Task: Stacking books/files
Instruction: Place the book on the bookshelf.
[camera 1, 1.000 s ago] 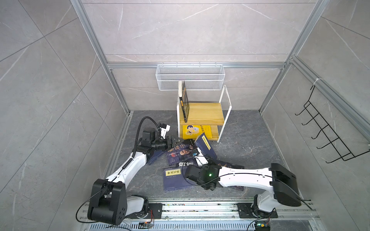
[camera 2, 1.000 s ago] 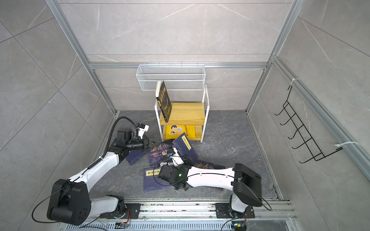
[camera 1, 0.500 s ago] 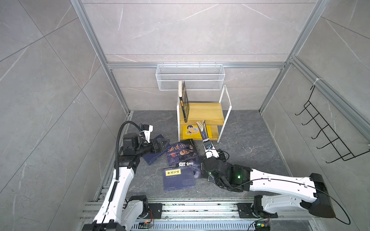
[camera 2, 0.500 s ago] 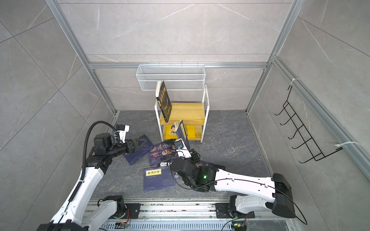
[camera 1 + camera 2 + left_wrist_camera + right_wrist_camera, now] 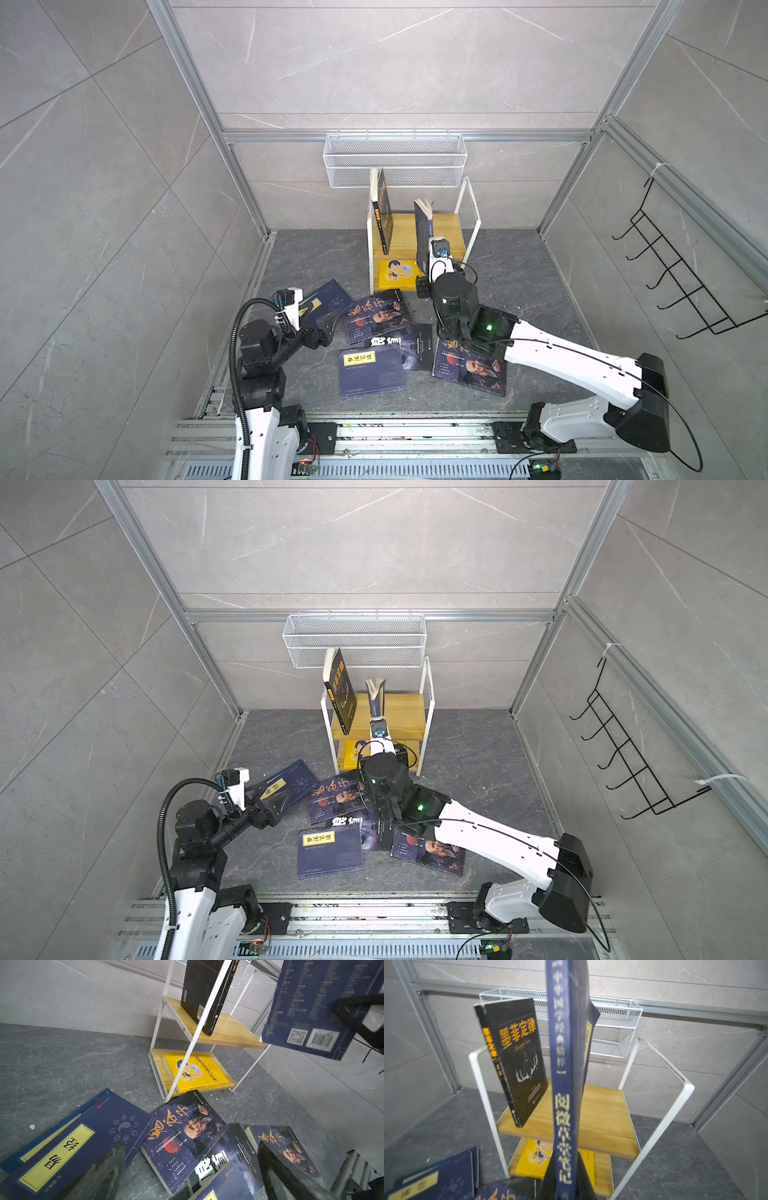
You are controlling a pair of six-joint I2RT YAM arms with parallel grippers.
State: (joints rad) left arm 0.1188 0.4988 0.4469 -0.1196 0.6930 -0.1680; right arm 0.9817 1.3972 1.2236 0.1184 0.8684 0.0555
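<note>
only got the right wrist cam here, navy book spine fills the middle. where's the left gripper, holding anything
observer: the left gripper is open and empty, hovering by the yellow-label book on the floor.
operator: top edge is cut off for me, how's it look
observer: in both top views the held navy book stands upright, its pages fanning apart at the top.
operator: anything lying below me i can't see
observer: yes, a portrait book lies flat, partly under the right arm.

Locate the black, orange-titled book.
In both top views the black book stands tilted on the rack's upper shelf, at its left-arm end, beside the navy book in the right gripper.
</note>
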